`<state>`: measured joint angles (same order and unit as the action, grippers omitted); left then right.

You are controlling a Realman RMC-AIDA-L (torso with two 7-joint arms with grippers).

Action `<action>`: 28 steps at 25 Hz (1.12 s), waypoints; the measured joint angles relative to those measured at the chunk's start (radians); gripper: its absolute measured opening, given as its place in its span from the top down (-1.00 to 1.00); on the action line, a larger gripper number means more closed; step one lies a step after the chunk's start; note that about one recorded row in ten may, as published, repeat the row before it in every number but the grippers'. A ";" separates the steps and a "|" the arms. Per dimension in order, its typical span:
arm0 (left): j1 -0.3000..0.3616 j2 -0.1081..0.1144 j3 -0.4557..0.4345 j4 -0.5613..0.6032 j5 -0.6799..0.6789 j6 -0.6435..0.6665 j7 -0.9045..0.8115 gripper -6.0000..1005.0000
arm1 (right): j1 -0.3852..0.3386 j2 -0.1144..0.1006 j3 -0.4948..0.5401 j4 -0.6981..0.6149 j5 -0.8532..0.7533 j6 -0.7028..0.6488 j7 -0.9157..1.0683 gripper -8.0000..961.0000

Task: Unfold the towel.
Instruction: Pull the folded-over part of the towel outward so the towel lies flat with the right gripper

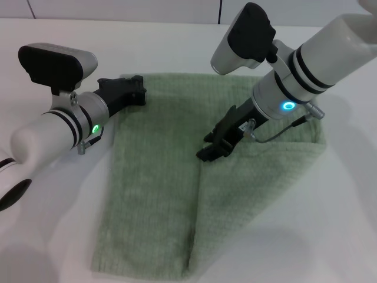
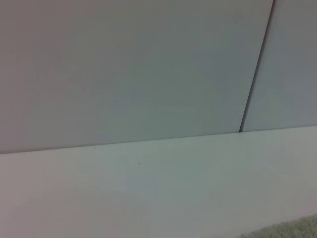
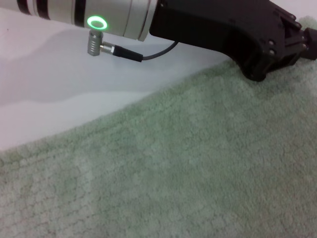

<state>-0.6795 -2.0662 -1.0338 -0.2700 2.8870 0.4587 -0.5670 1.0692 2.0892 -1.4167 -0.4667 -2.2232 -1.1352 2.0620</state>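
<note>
The pale sage-green towel point(image 1: 153, 188) lies flat on the white table point(image 1: 47, 236). Its right part is folded over as a flap point(image 1: 259, 188), whose edge runs down the middle. My right gripper point(image 1: 206, 147) points down at the far corner of that flap edge, with its fingers a little apart. My left gripper point(image 1: 134, 91) rests at the towel's far left corner; it also shows in the right wrist view point(image 3: 277, 44), lying over the towel's point(image 3: 198, 173) edge. The left wrist view shows only a sliver of towel point(image 2: 292, 230).
The white table surrounds the towel on all sides. A pale wall point(image 2: 124, 64) with a dark vertical seam point(image 2: 255, 69) stands behind the table's far edge. A thin cable point(image 1: 283, 130) hangs from my right wrist over the flap.
</note>
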 joint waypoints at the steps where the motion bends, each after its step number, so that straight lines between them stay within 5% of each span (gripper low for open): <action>1: 0.000 0.000 0.000 0.000 0.000 0.000 -0.001 0.99 | 0.002 0.000 -0.001 0.000 -0.003 -0.004 0.002 0.20; 9: 0.000 0.001 0.000 0.000 0.000 0.000 -0.003 0.99 | 0.009 -0.006 -0.002 0.016 -0.006 -0.006 0.009 0.35; 12: 0.000 0.001 0.000 0.000 0.000 0.000 -0.003 0.99 | 0.011 -0.006 -0.002 0.016 -0.006 -0.007 0.009 0.77; 21: 0.000 0.002 -0.001 0.000 0.000 0.000 -0.004 0.99 | 0.004 -0.008 -0.002 -0.006 -0.007 -0.010 0.010 0.83; 28: 0.005 0.003 -0.001 0.000 0.000 0.000 -0.002 0.98 | -0.088 -0.008 -0.004 -0.223 -0.053 -0.111 0.076 0.84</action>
<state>-0.6749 -2.0636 -1.0353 -0.2700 2.8869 0.4583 -0.5691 0.9808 2.0814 -1.4203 -0.6897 -2.2762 -1.2465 2.1376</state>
